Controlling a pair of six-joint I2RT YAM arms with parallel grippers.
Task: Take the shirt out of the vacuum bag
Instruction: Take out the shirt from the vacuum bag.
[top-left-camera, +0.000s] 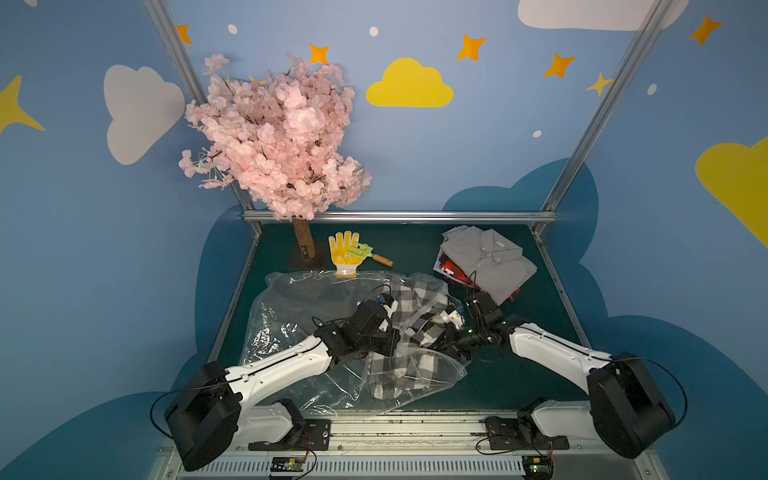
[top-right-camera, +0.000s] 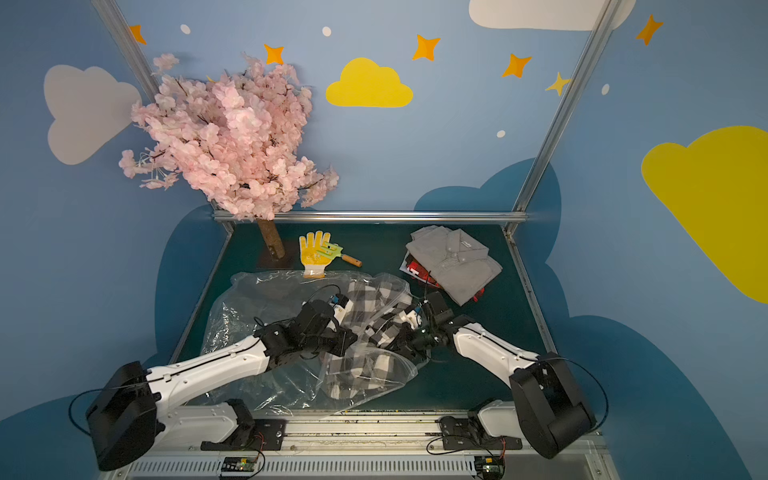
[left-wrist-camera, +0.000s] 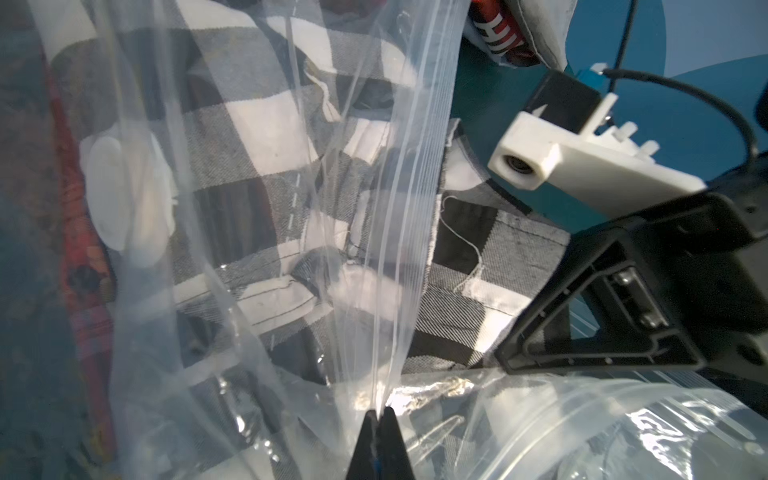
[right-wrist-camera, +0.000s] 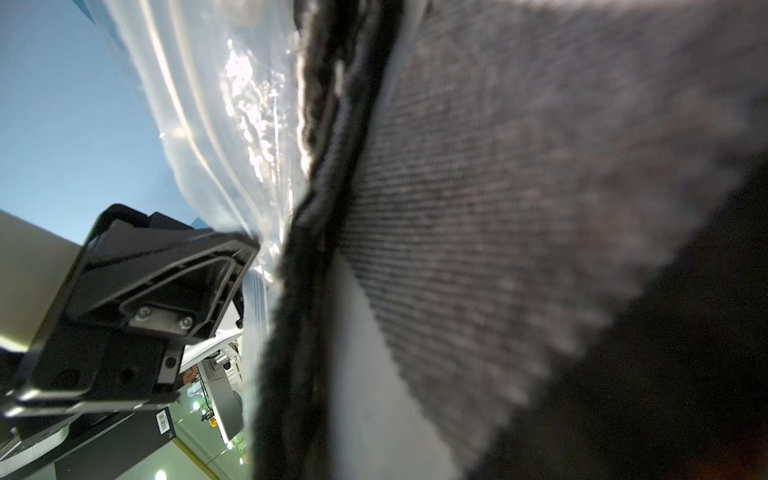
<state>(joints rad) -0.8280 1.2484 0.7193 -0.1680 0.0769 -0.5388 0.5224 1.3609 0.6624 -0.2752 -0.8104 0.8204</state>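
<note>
Shirt (top-left-camera: 415, 316) partly in vacuum bag (top-left-camera: 291, 324), table (top-left-camera: 519, 374) front-centre; folded pile (top-left-camera: 486, 257) behind-right; glove (top-left-camera: 344, 253), tree (top-left-camera: 274, 137) behind-left.

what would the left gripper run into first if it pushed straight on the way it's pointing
The left gripper is shut on the zip edge of the vacuum bag, so clear plastic comes first; just behind it, the checked shirt, though depth through the film is hard to judge.

Light: dim over the worktop (top-left-camera: 519, 374).
Glare: white glints on the vacuum bag (left-wrist-camera: 415, 390).
Blur: shirt (right-wrist-camera: 540, 208) soft, close to the right wrist lens.
Distortion: frame posts (top-left-camera: 602, 104) splay outward.
</note>
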